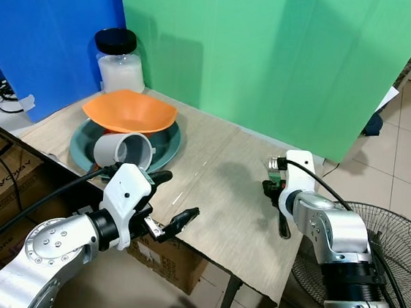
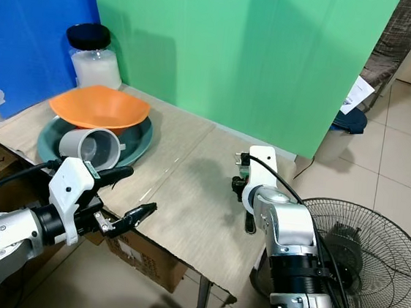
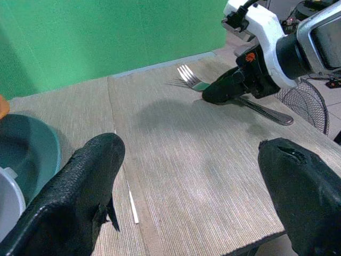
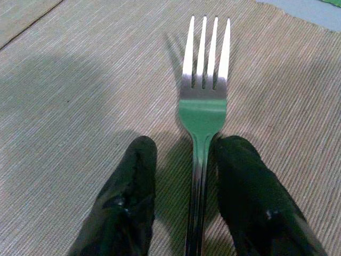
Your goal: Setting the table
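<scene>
Left eye view, table: one beige woven-topped table (image 1: 216, 192) before one green board (image 1: 274, 58) and one blue board (image 1: 49, 34).
Left eye view, dishes: one dark teal plate (image 1: 166, 144) at the table's left end, one orange bowl (image 1: 130, 111) resting on it, one white cup (image 1: 123, 150) lying on its side against the plate's near edge, mouth toward the robot.
Left eye view, jar: one clear jar (image 1: 119, 62) with a black lid, behind the bowl.
Left eye view, grippers: two. The left gripper (image 1: 173, 200) hangs at the table's near edge just beside the cup, its two fingers spread wide and empty. The right gripper (image 1: 280, 200) is low on the table's right part.
Right eye view, floor: one standing fan (image 2: 357, 251) lies beside the right arm on the tiled floor; one cardboard box (image 2: 143, 254) sits under the table.
Left wrist view, count: two black fingers (image 3: 80, 197) far apart with nothing between them, over the bare tabletop; one fork (image 3: 193, 82) lies far across the table with the right gripper down over its handle.
Right wrist view, fork: one steel fork (image 4: 204, 101) with four tines, flat on the cloth, tines pointing away from the wrist.
Right wrist view, jaws: the two fingers (image 4: 128, 202) stand a little apart, one on each side of the handle; the near finger looks clear of it, the other is at its edge, and I cannot tell whether they grip.
</scene>
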You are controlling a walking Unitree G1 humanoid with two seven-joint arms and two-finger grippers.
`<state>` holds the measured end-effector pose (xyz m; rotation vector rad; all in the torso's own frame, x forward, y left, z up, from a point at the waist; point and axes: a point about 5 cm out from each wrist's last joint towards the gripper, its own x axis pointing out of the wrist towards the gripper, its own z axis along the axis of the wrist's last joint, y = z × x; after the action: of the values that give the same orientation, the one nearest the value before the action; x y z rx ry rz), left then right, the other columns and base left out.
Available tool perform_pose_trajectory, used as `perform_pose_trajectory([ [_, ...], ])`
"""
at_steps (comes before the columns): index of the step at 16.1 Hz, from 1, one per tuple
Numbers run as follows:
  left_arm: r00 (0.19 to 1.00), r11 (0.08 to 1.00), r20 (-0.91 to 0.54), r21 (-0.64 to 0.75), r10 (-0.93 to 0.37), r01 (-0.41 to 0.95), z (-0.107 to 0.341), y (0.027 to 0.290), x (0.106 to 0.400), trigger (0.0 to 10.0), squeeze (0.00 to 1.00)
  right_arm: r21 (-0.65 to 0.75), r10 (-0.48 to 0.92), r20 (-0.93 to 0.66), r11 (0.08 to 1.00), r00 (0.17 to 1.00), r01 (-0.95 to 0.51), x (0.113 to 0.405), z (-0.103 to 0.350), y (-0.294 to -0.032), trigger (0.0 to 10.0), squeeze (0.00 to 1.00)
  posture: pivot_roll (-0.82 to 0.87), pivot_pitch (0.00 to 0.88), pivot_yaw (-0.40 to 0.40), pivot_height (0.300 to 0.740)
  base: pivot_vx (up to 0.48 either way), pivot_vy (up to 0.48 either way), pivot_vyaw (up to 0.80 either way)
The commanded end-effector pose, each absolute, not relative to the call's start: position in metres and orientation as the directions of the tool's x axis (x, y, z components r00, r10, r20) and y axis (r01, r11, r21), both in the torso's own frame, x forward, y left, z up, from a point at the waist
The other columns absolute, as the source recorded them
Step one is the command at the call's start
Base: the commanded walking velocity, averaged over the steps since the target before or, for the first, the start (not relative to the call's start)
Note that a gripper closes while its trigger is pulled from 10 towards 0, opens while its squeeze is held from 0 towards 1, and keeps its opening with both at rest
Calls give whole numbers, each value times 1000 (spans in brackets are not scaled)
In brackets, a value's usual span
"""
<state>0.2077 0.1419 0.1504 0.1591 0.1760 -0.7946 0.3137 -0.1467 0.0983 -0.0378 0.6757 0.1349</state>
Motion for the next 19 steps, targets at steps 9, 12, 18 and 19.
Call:
perform_pose_trajectory([
  [9,664,661,-202,91,-720,745,157,138,206,10000,0,22,125,-634,989,763,-143,315,100,-146,0,0,168,0,30,740,0,0,0],
  [12,663,660,-200,91,-722,746,158,138,206,10000,0,24,126,-624,990,771,-142,315,103,-146,0,0,166,0,32,740,0,0,0],
  [18,687,681,-171,104,-706,725,161,137,210,10000,0,47,178,-371,984,911,-173,314,161,-154,0,0,159,0,29,740,0,0,0],
  [19,720,714,-137,97,-680,693,164,134,214,10000,0,38,188,-264,982,946,-185,304,179,-161,0,0,157,0,28,740,0,0,0],
])
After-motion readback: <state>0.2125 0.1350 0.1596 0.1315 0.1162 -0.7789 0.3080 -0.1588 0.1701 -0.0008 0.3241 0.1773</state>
